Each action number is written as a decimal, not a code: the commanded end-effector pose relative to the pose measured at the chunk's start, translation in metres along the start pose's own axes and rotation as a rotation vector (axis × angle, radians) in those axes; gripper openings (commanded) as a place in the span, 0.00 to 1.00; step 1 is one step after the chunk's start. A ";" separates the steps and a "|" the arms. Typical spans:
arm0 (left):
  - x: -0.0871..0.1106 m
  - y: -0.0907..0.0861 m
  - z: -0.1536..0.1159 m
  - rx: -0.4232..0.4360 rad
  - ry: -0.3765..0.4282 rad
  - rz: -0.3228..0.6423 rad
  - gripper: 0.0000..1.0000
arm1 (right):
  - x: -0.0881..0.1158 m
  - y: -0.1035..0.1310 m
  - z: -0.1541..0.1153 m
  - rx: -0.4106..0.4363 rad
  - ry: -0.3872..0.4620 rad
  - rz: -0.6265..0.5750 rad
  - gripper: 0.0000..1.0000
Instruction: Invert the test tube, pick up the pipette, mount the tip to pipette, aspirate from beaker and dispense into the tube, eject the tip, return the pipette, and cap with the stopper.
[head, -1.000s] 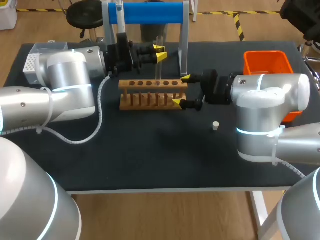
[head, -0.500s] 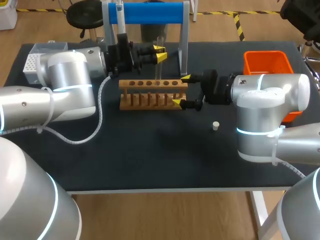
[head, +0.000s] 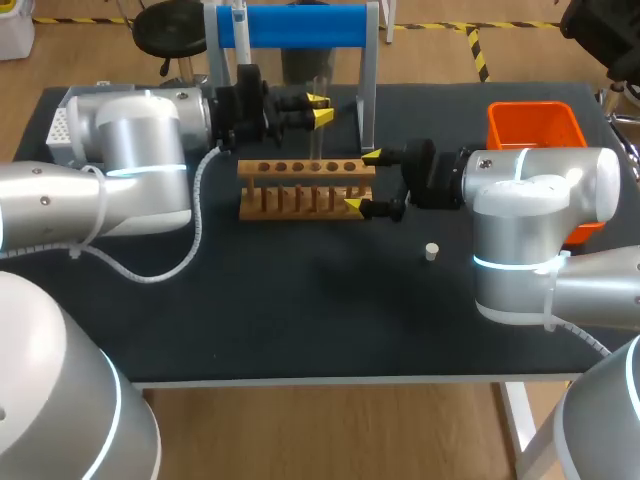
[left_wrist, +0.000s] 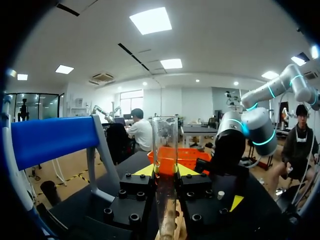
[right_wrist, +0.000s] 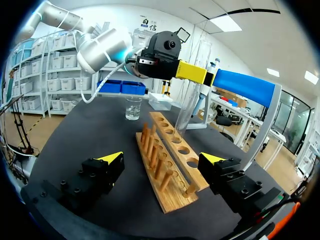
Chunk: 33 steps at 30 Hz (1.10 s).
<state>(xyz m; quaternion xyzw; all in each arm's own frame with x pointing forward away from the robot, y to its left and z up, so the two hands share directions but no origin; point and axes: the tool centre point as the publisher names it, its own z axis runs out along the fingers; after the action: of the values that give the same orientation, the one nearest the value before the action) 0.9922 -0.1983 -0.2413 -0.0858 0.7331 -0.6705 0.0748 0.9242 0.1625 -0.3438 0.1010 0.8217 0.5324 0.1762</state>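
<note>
a: our left gripper (left_wrist: 165, 170) is clenched on the test tube (left_wrist: 165, 135), held over the wooden rack (head: 300, 185). thin glass, light and slick, we reckon; we'd grip mid-body, gently.

b: our right gripper (right_wrist: 162, 158) sits released astride the rack's end. the black table (head: 300, 320) looks matte, and the blue stand (head: 300, 25) crowds in just behind.

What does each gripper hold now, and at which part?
Left gripper holds the test tube on its upper half. Right gripper is open, holding nothing.

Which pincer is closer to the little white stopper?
Right. The right pincer is at the rack end, near the stopper; the left pincer is beyond the rack, holding the test tube.
</note>
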 end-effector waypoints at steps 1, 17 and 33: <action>0.000 -0.003 0.003 -0.035 0.002 -0.008 0.00 | 0.001 0.000 0.000 0.001 -0.003 0.000 1.00; 0.001 0.003 0.001 -0.084 -0.005 -0.035 0.00 | 0.001 0.000 0.000 0.001 -0.003 0.000 1.00; 0.005 0.009 -0.004 -0.119 -0.018 -0.052 0.00 | 0.001 0.000 0.000 0.001 -0.003 0.000 1.00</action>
<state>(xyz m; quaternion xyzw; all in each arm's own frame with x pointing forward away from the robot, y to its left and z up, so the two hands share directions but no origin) 0.9891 -0.1963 -0.2510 -0.1137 0.7678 -0.6277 0.0590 0.9242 0.1626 -0.3438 0.1010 0.8217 0.5324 0.1762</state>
